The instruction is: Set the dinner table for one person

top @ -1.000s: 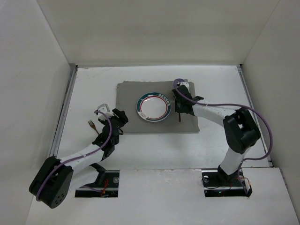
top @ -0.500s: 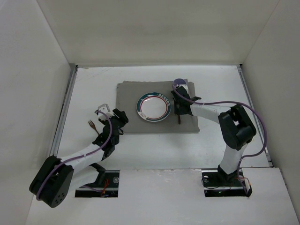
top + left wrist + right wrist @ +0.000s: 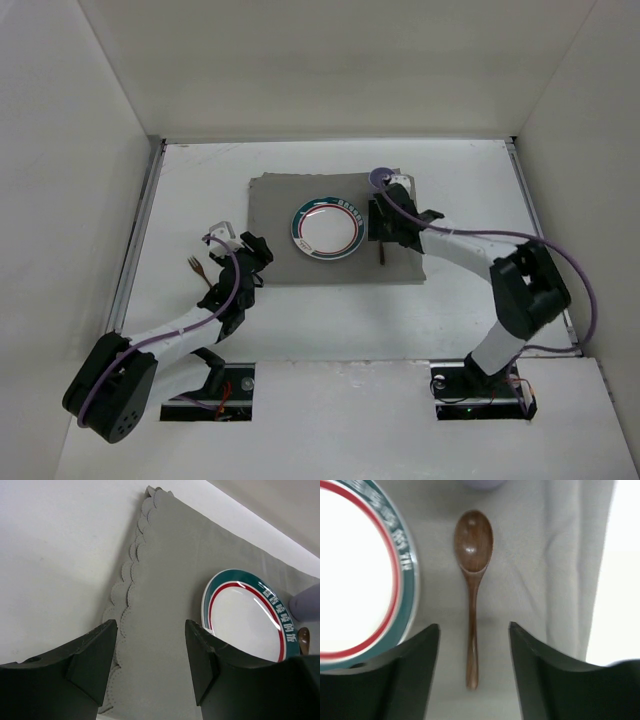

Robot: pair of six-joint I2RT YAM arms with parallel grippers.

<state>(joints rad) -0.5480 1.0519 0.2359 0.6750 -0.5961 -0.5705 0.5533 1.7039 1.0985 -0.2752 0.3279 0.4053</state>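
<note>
The table [image 3: 470, 190] lay flat and white beneath both arms, with thin metal rails [image 3: 137, 250] along its side edges and white walls [image 3: 330, 70] around it. A grey mat [image 3: 275, 205] was spread over its middle, toward the far side. A plate [image 3: 327, 230] with a green and red rim sat on the mat.

The right gripper [image 3: 473, 630] hung over the right part of the mat, just beside the plate. Its jaws stood wide apart and had hold of nothing. A wooden spoon [image 3: 472, 540] lay on the mat directly under the gap, its bowl pointing away from the wrist and its handle running back between the two fingers [image 3: 405, 680]. From the wrist view, bare table showed as a bright strip past the mat's wrinkled right edge, so the surface lay below this gripper and to its right. A lavender object [image 3: 482, 484] was cut off at the top of that view, beyond the spoon's bowl. What it was could not be told.

The left gripper [image 3: 150, 630] hovered over the mat's near left part, its jaws likewise spread and empty. The mat's scalloped edge ran under its left finger, and bare table stretched away to the left of it. In the top view a fork [image 3: 195, 268] lay on that bare table, near the gripper's left side and apart from the mat.
</note>
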